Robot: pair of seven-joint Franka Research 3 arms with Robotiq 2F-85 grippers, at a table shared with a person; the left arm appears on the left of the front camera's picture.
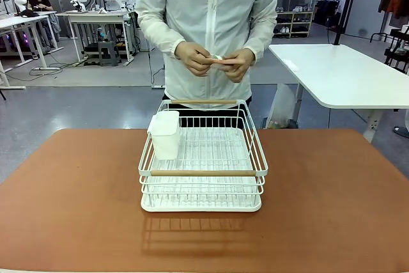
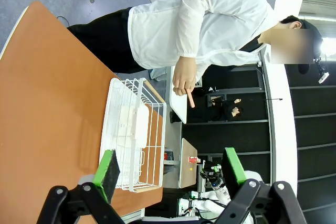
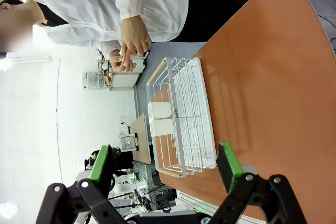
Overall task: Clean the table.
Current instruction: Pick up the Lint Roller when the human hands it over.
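My left claw (image 2: 168, 156) and right claw (image 3: 163, 150) are gaping empty; holding still above the bench (image 1: 77, 209), I am keeping clear of the rack (image 1: 203, 173).

- You'll find the table (image 1: 77, 209) top smooth and faintly glossy.
- Your rack (image 1: 202, 190) looks like white coated wire, and its handles (image 1: 203, 173) look like pale bare wood.
- The cup (image 1: 165, 133) reads as matt white plastic.
- The person's jacket (image 1: 208, 11) is thin, crinkly white cloth.

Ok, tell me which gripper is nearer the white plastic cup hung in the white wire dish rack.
Left, probably. The left gripper hangs off to the cup's side of the rack; the right gripper hangs across the rack from it.
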